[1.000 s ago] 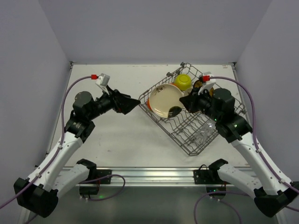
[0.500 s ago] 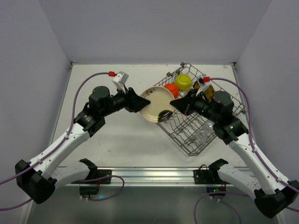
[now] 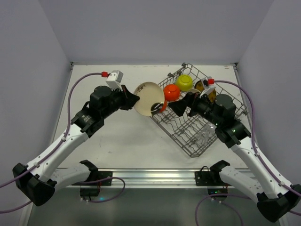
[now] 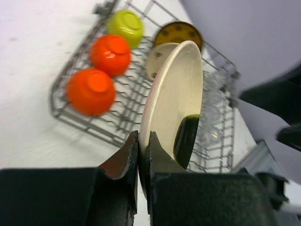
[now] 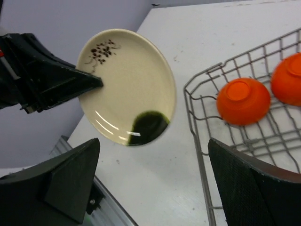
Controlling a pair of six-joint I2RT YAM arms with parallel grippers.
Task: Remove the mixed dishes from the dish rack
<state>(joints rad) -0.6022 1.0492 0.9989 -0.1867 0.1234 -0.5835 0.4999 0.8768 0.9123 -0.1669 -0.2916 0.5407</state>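
Beige plate [image 3: 148, 97] near orange bowl [image 3: 171, 92]

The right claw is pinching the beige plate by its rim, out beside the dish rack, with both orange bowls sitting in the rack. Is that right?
No. It is the left claw that pinches the beige plate by its rim, as the left wrist view shows; the right claw is open. The plate is beside the dish rack, with both orange bowls in it.
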